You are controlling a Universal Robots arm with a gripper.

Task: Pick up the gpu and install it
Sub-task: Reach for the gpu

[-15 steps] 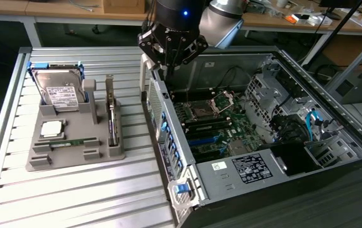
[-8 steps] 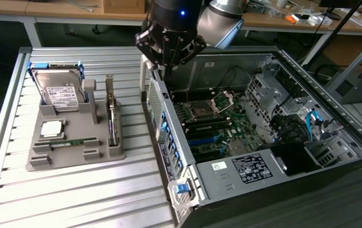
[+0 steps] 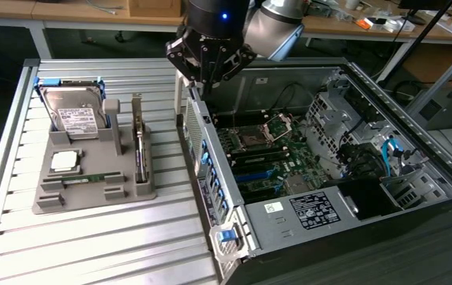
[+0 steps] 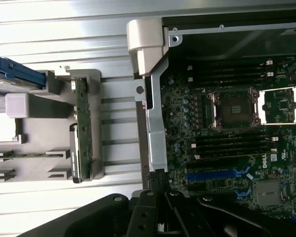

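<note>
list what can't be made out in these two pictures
- gpu: exterior view, edge-on in the tray, so its faces are hidden.
- hard drive: wrist view, cut off by the picture's edge.
- dark printed label: exterior view, print too small to read.

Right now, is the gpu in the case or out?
Out: the gpu stands on edge in the gray holder, beside the case.

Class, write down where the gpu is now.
The gpu stands edge-on in the grey tray, toward the exterior view's left, between the hard drive and the computer case.
</note>
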